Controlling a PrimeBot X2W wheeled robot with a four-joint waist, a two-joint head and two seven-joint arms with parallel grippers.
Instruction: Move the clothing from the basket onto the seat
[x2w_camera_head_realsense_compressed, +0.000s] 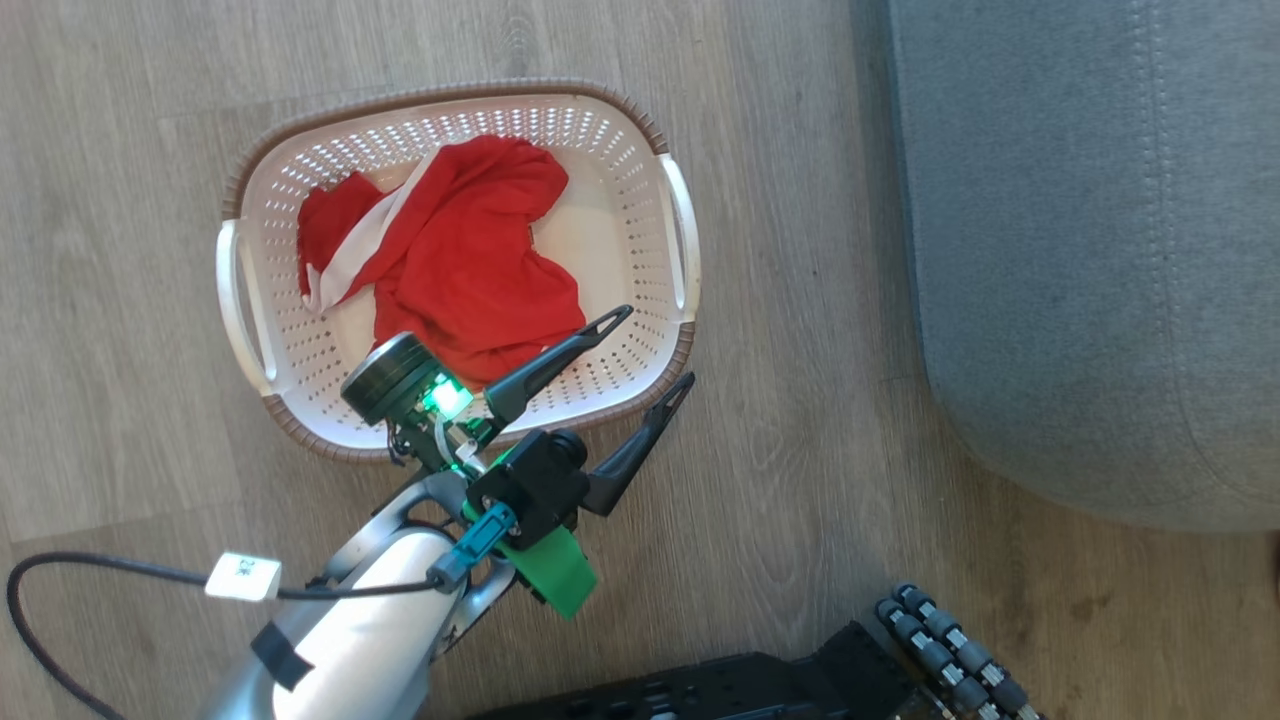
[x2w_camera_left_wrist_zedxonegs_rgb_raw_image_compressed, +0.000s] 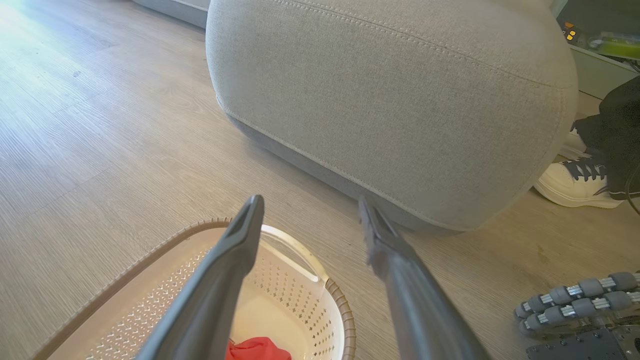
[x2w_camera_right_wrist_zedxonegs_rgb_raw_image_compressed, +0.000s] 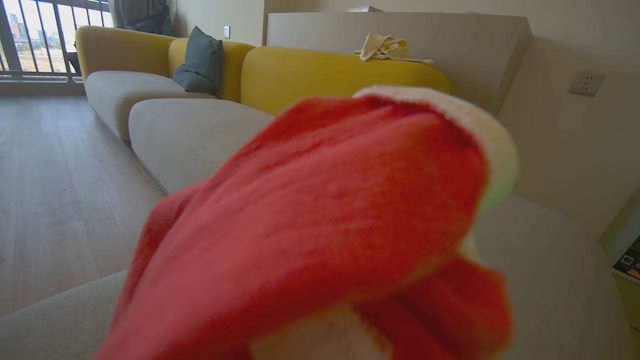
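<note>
Laundry in transit: the robot's left fingers (x2w_camera_head_realsense_compressed: 560, 355) are hanging spread wide over the near right corner of the basket (x2w_camera_head_realsense_compressed: 440, 97), one tip above the perforated wall and the other outside the brown rim, gripping nothing. They are pointing toward the seat (x2w_camera_head_realsense_compressed: 1080, 250) rather than down at the load, so this arm appears to be waiting its turn.

One piece of the clothing (x2w_camera_head_realsense_compressed: 470, 260) is lying crumpled in the basket, a white band running across its left side. A second red garment (x2w_camera_right_wrist_zedxonegs_rgb_raw_image_compressed: 325, 215) with white trim is bulging right in front of the right wrist camera, over grey upholstery. It is covering the right fingers, so whether they are clamped on it cannot be told, though fabric riding that high is suggesting a carry toward the drop.

The basket is standing on a pale wood-plank floor (x2w_camera_head_realsense_compressed: 120, 300), apart from the seat, which is rising at the robot's right with its double stitch line showing. Beyond, yellow backrests (x2w_camera_right_wrist_zedxonegs_rgb_raw_image_compressed: 325, 70) are lining a long sofa, a teal cushion (x2w_camera_right_wrist_zedxonegs_rgb_raw_image_compressed: 200, 65) is leaning in a corner, daylight is coming through a railed window (x2w_camera_right_wrist_zedxonegs_rgb_raw_image_compressed: 45, 40), and a person's white shoe (x2w_camera_left_wrist_zedxonegs_rgb_raw_image_compressed: 580, 182) is resting on the floor beside the seat.
</note>
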